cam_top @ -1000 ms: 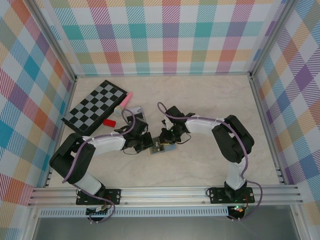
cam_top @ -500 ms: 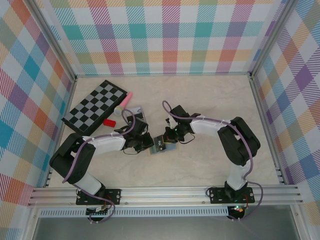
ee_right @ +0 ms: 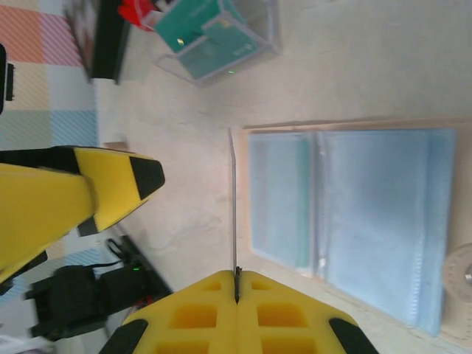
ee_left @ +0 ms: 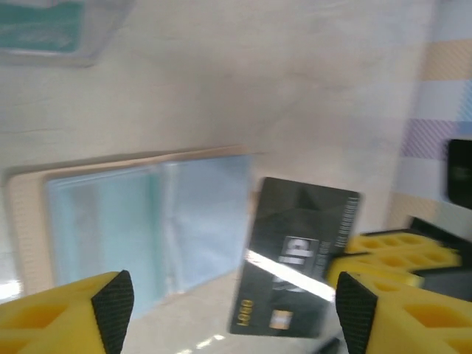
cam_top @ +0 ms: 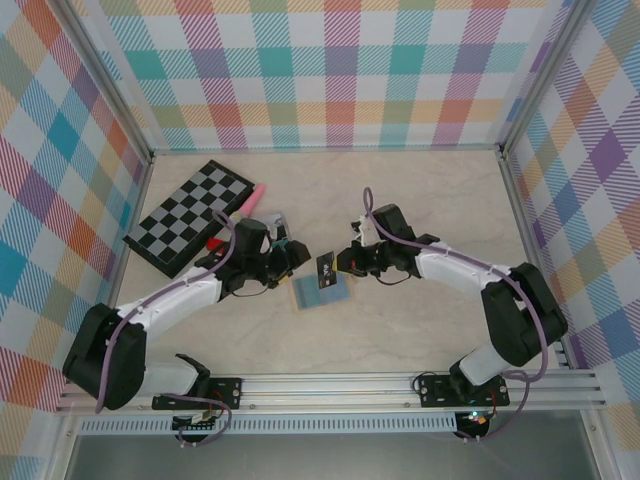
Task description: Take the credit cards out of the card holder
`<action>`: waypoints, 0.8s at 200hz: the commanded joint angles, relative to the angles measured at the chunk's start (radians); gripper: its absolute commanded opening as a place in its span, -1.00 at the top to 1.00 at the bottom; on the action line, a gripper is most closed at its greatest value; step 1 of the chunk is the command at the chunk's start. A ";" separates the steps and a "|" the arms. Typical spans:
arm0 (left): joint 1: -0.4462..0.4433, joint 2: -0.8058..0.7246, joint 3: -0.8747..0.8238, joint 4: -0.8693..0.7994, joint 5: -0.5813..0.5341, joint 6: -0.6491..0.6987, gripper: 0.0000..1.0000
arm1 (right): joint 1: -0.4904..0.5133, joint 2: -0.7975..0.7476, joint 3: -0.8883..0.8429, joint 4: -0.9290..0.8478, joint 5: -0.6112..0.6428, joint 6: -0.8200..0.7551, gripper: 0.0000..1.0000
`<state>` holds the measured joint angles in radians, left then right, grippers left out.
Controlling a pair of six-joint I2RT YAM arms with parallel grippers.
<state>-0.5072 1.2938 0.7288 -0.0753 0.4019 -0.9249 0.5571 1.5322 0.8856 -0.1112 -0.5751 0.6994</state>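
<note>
The card holder (cam_top: 322, 293) lies open and flat on the table, its light-blue panels (ee_left: 147, 221) up inside a tan rim (ee_right: 354, 124). My right gripper (cam_top: 343, 264) is shut on one end of a dark credit card (cam_top: 325, 270), holding it in the air just above the holder's edge. The card (ee_left: 299, 265) shows gold print and a chip in the left wrist view, and appears edge-on (ee_right: 234, 206) from the right gripper (ee_right: 236, 276). My left gripper (cam_top: 292, 256) stands open just left of the holder, with nothing between its fingers (ee_left: 110, 302).
A chessboard (cam_top: 190, 215) lies at the back left, with a pink item (cam_top: 251, 195) and a red item (cam_top: 213, 243) beside it. A clear plastic case with a teal item (ee_right: 214, 37) sits close behind the left gripper.
My left gripper has opened, let go of the card holder and drawn back. The right gripper has pulled the dark card out and moved right. The holder now lies open.
</note>
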 commanded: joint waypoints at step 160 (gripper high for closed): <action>0.018 -0.071 -0.061 0.411 0.284 -0.101 0.40 | -0.037 -0.093 -0.040 0.267 -0.212 0.228 1.00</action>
<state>-0.5003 1.2526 0.6621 0.2958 0.6575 -1.0512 0.5255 1.4315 0.8444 0.1349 -0.7689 0.9314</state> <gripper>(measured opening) 0.350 0.040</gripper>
